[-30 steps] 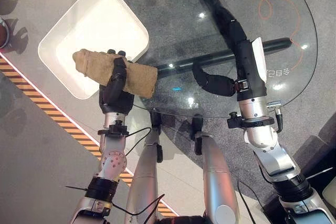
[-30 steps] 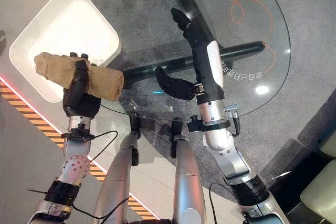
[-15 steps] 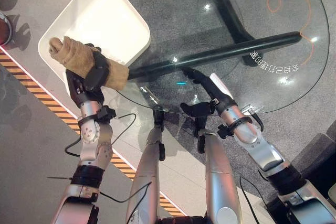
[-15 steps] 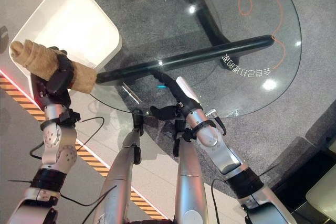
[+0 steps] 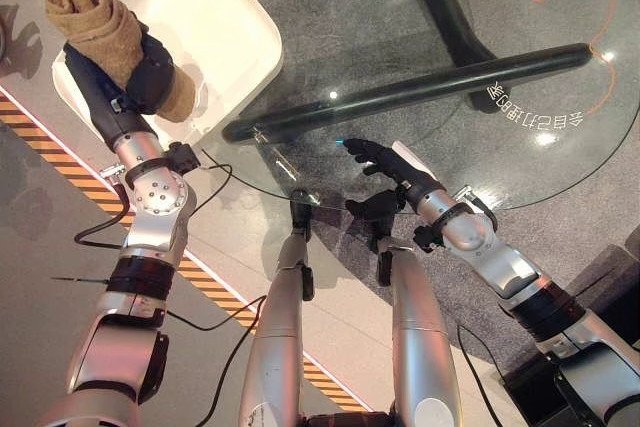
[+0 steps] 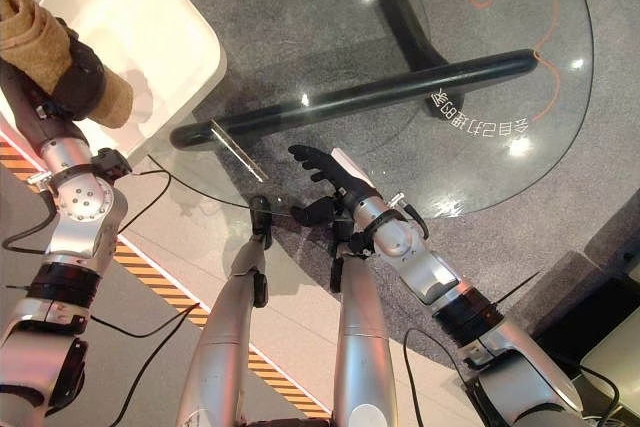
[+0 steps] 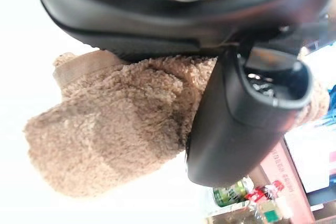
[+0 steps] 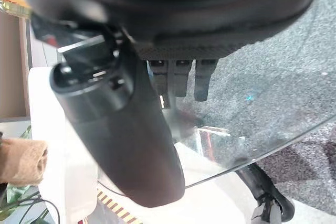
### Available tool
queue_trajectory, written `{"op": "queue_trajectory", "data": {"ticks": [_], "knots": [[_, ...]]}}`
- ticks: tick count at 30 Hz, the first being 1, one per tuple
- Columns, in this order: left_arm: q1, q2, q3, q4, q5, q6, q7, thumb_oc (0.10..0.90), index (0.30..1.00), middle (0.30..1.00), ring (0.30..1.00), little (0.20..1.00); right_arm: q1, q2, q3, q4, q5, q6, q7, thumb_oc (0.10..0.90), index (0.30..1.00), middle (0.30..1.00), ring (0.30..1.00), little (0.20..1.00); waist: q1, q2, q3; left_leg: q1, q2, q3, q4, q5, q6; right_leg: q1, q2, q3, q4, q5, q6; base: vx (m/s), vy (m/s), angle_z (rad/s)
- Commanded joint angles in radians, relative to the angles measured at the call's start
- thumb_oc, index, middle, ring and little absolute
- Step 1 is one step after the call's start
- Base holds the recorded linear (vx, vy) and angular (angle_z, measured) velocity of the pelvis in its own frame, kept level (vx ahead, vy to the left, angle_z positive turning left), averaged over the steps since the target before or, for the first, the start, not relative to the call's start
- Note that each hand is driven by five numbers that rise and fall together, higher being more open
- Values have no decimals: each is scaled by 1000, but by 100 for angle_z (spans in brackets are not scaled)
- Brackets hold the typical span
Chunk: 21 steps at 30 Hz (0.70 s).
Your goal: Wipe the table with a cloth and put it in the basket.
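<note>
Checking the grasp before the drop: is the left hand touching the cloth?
Touching. The left wrist view shows the left hand with its thumb curled over the brown cloth; the left eye view shows it held over the white basket.

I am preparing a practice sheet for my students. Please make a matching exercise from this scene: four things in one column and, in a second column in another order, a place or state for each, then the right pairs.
Column one:
1. rolled brown fluffy cloth
2. white square basket
3. robot's right hand
4. round glass table

Column two:
A. open, fingers straight, at the table's near edge
B. stands on the table's left edge
C. gripped in the robot's left hand
D. rests on a black tubular frame

Pairs: 1-C, 2-B, 3-A, 4-D
</note>
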Motion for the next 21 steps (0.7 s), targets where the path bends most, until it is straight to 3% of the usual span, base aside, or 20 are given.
{"op": "queue_trajectory", "data": {"ticks": [1, 6, 8, 9, 14, 21], "knots": [[-107, 110, 41, -30, 122, -36, 101, 100, 300, 300, 300, 200, -10, 10, 31, -10, 27, -27, 0, 800, 900, 900, 900, 900, -14, 5, -27, -40, -67, 87, 212, -144, 91, 28, 69, 41, -296, 194, 2, 19, 53, 2], [-188, 152, -15, 53, 135, 87, 86, 100, 300, 300, 300, 200, -40, 10, 37, -6, 43, -5, 0, 800, 900, 900, 900, 900, -20, 1, -27, -64, -66, 90, 219, -145, 89, 0, 66, 42, -301, 209, 10, 9, 36, 1], [-245, 190, -71, 125, 243, 195, 83, 100, 300, 300, 300, 200, -65, 7, 40, -5, 62, 10, 6, 800, 900, 900, 900, 900, -28, -7, -27, -81, -63, 95, 221, -143, 87, -18, 67, 46, -306, 220, 15, -10, 40, 0], [-260, 202, -91, 148, 240, 215, 78, 100, 300, 300, 300, 200, -70, 1, 46, -7, 75, 13, 4, 800, 900, 900, 900, 900, -30, -10, -27, -90, -60, 99, 224, -143, 85, -27, 67, 47, -305, 223, 17, -10, 31, -1], [-320, 234, -153, 250, 231, 284, 76, 100, 300, 300, 300, 200, -86, -26, 60, -5, 119, -3, -12, 800, 900, 900, 900, 900, -46, -26, -27, -124, -50, 114, 224, -138, 81, -67, 75, 52, -305, 238, 25, 0, 0, 0], [-349, 232, -170, 323, 149, 314, 63, 100, 300, 300, 300, 200, -87, -27, 71, 5, 140, -37, -35, 800, 900, 900, 900, 900, -57, -35, -27, -175, -48, 111, 241, -143, 76, -115, 77, 57, -295, 248, 33, 0, 0, 0]]}}
